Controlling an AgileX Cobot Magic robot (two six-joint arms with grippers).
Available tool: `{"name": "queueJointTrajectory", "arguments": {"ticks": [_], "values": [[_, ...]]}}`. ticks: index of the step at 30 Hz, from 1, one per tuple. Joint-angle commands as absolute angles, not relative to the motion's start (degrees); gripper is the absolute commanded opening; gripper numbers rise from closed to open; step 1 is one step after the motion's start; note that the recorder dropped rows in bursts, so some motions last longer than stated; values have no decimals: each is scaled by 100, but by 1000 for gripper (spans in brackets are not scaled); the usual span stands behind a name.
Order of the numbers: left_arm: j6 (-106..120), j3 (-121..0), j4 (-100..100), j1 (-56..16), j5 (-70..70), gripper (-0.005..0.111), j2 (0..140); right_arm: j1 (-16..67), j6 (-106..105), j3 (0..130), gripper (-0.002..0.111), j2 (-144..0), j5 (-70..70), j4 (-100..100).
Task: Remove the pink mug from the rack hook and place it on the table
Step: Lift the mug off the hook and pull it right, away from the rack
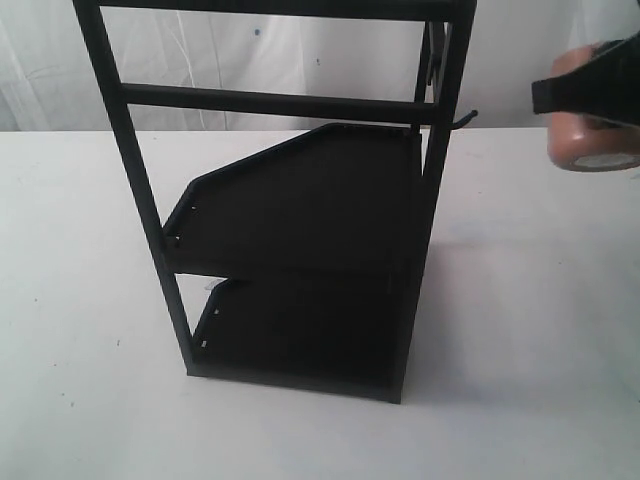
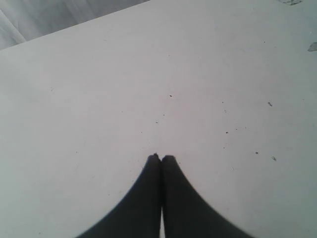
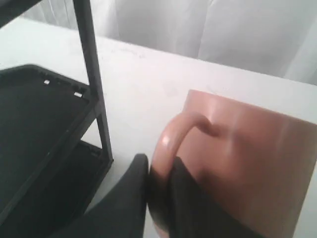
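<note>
The pink mug [image 1: 592, 140] hangs in the air at the far right of the exterior view, clear of the rack hook [image 1: 466, 118], a thin black peg on the rack's upper right post. My right gripper [image 3: 158, 171] is shut on the mug's loop handle [image 3: 171, 136], one finger on each side of it; the mug [image 3: 257, 163] fills much of the right wrist view. In the exterior view the gripper [image 1: 590, 85] shows as a dark mass across the front of the mug. My left gripper [image 2: 161, 157] is shut with nothing in it, over the bare white table [image 2: 148, 74].
The tall black two-shelf rack [image 1: 300, 210] stands in the middle of the white table [image 1: 540, 330]. Its corner post [image 3: 91, 69] and shelves [image 3: 34, 114] lie close beside the mug. A pale curtain [image 3: 208, 25] hangs behind the table.
</note>
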State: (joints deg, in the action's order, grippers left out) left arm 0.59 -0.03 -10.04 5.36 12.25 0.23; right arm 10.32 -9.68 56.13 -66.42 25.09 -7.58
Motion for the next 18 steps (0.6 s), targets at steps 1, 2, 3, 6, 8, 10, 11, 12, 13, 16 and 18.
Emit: {"name": "queueJointTrajectory", "arguments": {"ticks": [1, 2, 3, 6, 8, 10, 11, 12, 13, 16, 18], "values": [[0, 0, -988, 555, 1204, 0, 0, 1029, -705, 4240, 0, -6594, 94, -1359], [0, 0, -988, 555, 1204, 0, 0, 1029, -705, 4001, 0, -6594, -221, -1373], [0, 0, -988, 555, 1204, 0, 0, 1059, -705, 3722, 0, -6594, -607, -1361], [0, 0, -988, 555, 1204, 0, 0, 1453, -769, 3293, 0, -6594, -1196, -850], [0, 0, -988, 555, 1204, 0, 0, 1817, -769, 3251, 0, -6582, -1240, -310], [0, 0, -988, 555, 1204, 0, 0, 2030, -769, 3251, 0, -6559, -1197, -144], [0, 0, -988, 555, 1204, 0, 0, 2096, -769, 3251, 0, -6535, -1169, -144], [0, 0, -988, 555, 1204, 0, 0, 2136, -769, 3251, 0, -6498, -1122, -144], [0, 0, -988, 555, 1204, 0, 0, 2140, -769, 3251, 0, -6465, -1067, -144], [0, 0, -988, 555, 1204, 0, 0, 2140, -769, 3251, 0, -6306, -962, -155], [0, 0, -988, 555, 1204, 0, 0, 2152, -750, 3251, 0, -6184, -846, -155]]}}
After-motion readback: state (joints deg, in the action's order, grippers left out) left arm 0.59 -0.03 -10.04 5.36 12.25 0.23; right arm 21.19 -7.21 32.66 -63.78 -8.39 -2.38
